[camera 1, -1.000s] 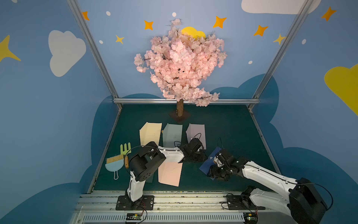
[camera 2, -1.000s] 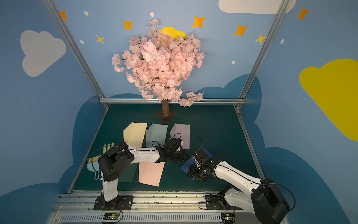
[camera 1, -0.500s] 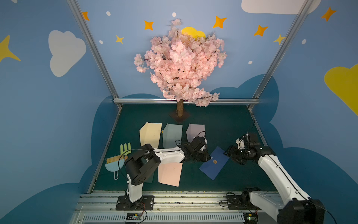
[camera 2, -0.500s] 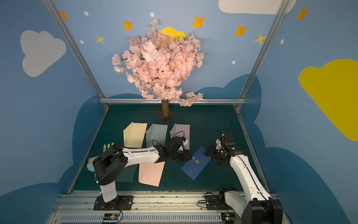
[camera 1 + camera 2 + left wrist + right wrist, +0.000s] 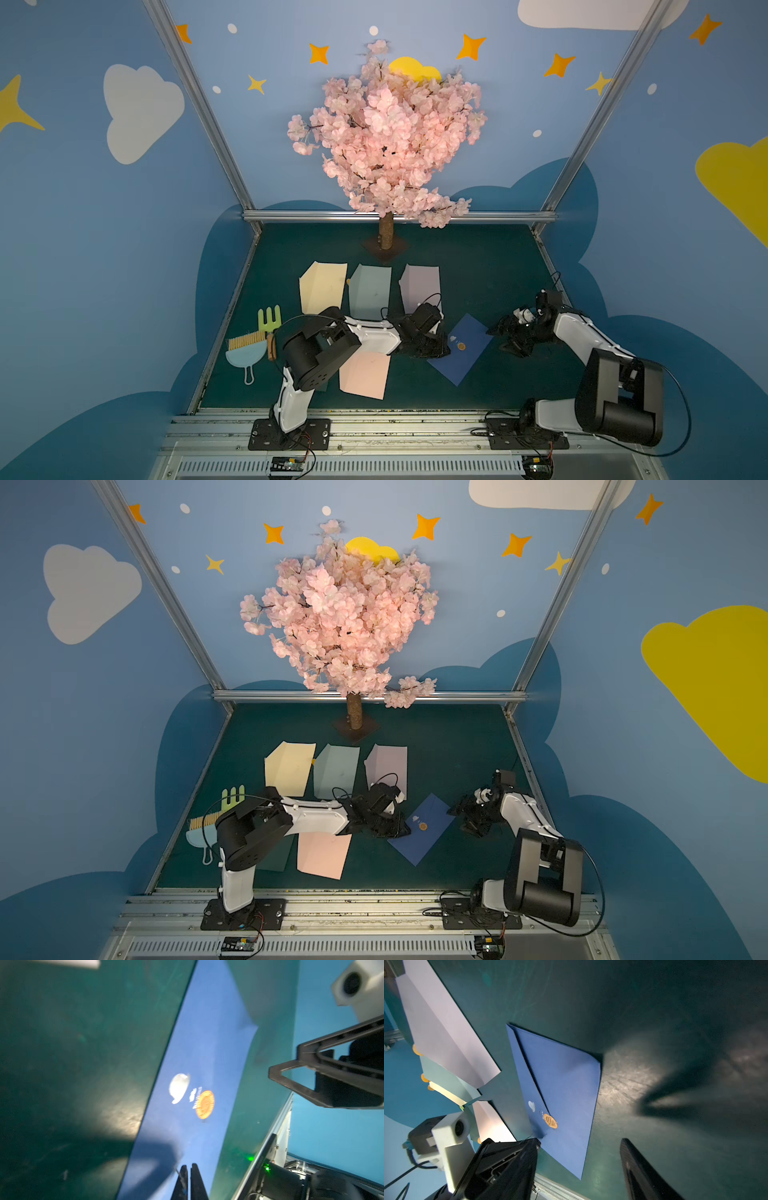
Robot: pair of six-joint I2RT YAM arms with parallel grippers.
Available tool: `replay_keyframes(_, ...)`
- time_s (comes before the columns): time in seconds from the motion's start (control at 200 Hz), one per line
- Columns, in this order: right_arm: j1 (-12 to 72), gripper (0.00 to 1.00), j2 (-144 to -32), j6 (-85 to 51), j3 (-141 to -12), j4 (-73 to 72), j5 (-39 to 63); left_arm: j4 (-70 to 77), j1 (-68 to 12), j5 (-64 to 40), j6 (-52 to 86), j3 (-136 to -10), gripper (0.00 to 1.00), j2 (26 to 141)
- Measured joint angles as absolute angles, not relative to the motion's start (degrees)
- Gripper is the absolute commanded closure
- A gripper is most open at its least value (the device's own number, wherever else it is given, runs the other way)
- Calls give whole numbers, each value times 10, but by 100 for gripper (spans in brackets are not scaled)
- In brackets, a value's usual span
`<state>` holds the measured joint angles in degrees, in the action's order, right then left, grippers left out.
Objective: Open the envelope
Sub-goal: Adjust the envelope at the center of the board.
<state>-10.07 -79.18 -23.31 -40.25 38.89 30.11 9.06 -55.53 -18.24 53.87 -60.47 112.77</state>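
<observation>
The dark blue envelope (image 5: 459,361) (image 5: 420,843) lies flat on the green table, its flap closed under a gold seal (image 5: 461,345) (image 5: 550,1121) (image 5: 205,1104). My left gripper (image 5: 443,353) (image 5: 402,833) (image 5: 188,1166) is shut at the envelope's left edge beside the seal. A sliver of blue paper shows between its fingers, but the paper (image 5: 566,1088) lies flat below them. My right gripper (image 5: 502,340) (image 5: 462,823) hangs open just off the envelope's right corner, holding nothing. One of its fingers (image 5: 639,1167) shows above bare table.
Cream (image 5: 322,286), teal (image 5: 370,291) and lilac (image 5: 419,282) envelopes lie in a row at the back, a pink one (image 5: 365,374) in front under the left arm. Dustpan with brush (image 5: 245,355) and green fork (image 5: 269,318) sit left. The blossom tree's trunk (image 5: 385,232) stands behind.
My left gripper has closed at the envelope's left edge. My right arm lifted off the envelope, swung out to the right, then came back close to its right corner.
</observation>
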Motion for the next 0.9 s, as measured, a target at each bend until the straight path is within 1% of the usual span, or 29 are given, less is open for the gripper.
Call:
replay_keyframes(0.295, -121, 33, -799, -221, -403, 360, 291, 96, -555, -183, 552, -600, 94, 1134)
replay_keyframes(0.621, -129, 33, -854, -221, -409, 326, 300, 154, -554, -192, 582, -566, 95, 1134)
replay_keyframes(0.901, -128, 39, -883, -223, -419, 297, 323, 161, -553, -194, 590, -564, 95, 1135)
